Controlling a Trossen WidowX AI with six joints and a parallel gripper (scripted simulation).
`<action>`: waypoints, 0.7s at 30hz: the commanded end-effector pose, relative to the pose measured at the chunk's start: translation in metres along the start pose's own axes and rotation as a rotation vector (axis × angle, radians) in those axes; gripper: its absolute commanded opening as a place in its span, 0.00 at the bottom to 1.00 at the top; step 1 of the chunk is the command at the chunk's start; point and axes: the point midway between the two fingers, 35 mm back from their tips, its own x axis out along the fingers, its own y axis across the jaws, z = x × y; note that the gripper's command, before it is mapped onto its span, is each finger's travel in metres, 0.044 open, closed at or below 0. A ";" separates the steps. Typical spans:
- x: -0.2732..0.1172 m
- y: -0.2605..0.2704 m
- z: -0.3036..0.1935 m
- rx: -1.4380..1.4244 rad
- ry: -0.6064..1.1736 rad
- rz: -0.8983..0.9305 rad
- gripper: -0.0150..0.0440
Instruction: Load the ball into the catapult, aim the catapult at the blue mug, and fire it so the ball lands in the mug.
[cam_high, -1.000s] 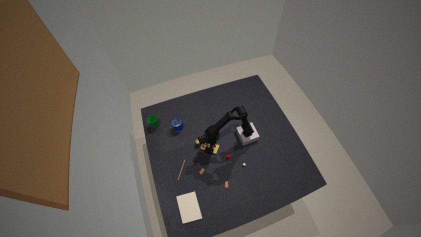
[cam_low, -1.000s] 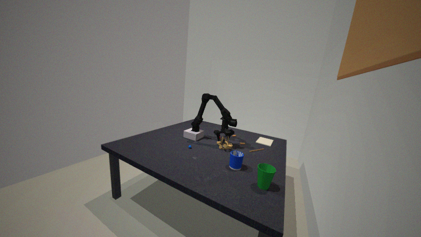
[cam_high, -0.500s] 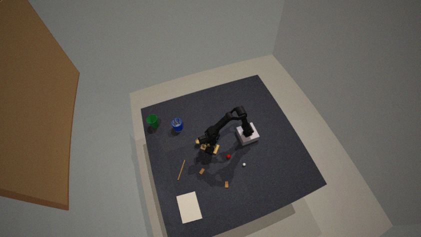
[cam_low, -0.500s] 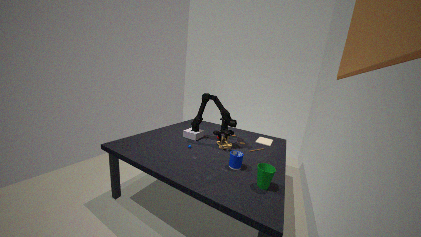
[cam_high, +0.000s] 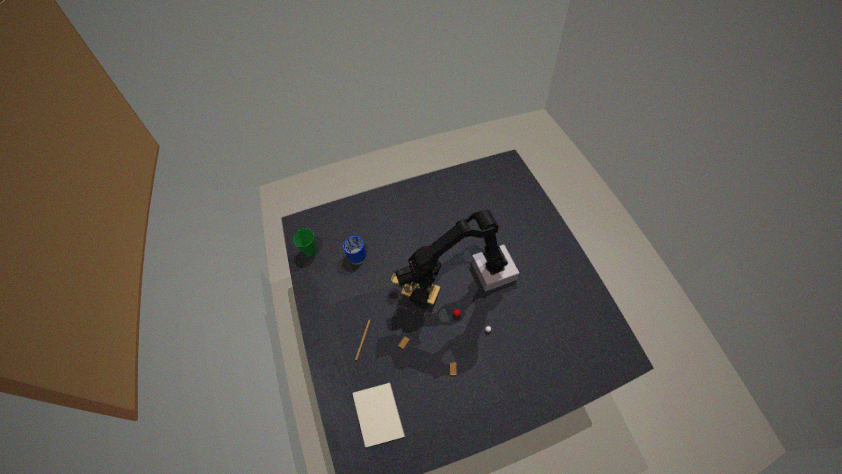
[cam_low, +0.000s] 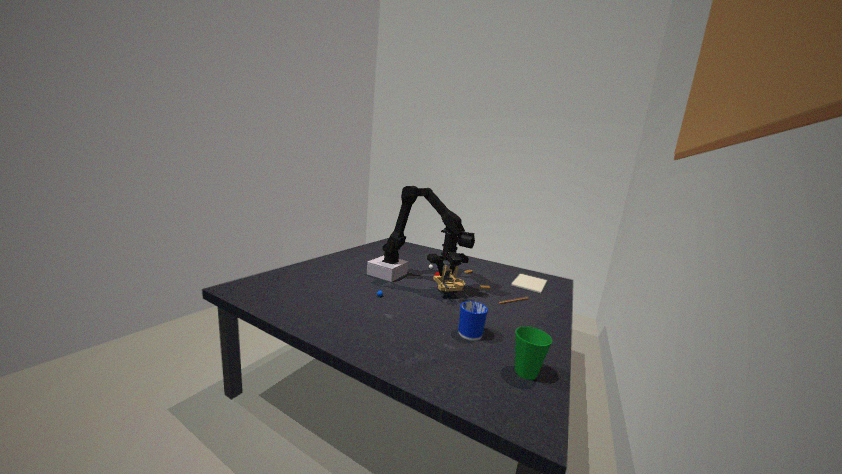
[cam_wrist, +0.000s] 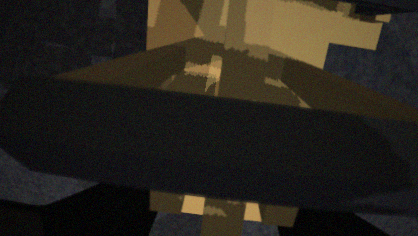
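Observation:
The light wooden catapult (cam_high: 433, 294) (cam_low: 450, 287) (cam_wrist: 285, 30) is held just above the table. My gripper (cam_low: 449, 275) (cam_wrist: 221, 167) points down over it and is shut on its body, one finger on each side. A dark bar hides the catapult's middle in the wrist view. The blue mug (cam_high: 354, 254) (cam_low: 472, 322) stands upright, apart from the catapult. A red ball (cam_high: 457, 312) (cam_low: 436, 274) lies beside the catapult on the table. A white ball (cam_high: 487, 329) (cam_low: 430, 266) lies farther off. A blue ball (cam_low: 379, 293) lies near the arm's base. The catapult's cup is not clear.
A green cup (cam_high: 306, 241) (cam_low: 531, 354) stands beyond the blue mug near the table's corner. A thin stick (cam_high: 362, 339) (cam_low: 513, 300), two small wooden blocks (cam_high: 403, 342) (cam_high: 453, 369) and a cream pad (cam_high: 378, 415) (cam_low: 529, 282) lie on the table. My arm stands on a white block (cam_low: 385, 270).

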 end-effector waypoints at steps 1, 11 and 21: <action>-0.015 0.002 0.003 -0.005 -0.020 0.017 0.25; -0.014 -0.022 0.013 -0.319 -0.023 0.011 0.25; -0.013 -0.051 0.022 -0.660 -0.024 0.003 0.25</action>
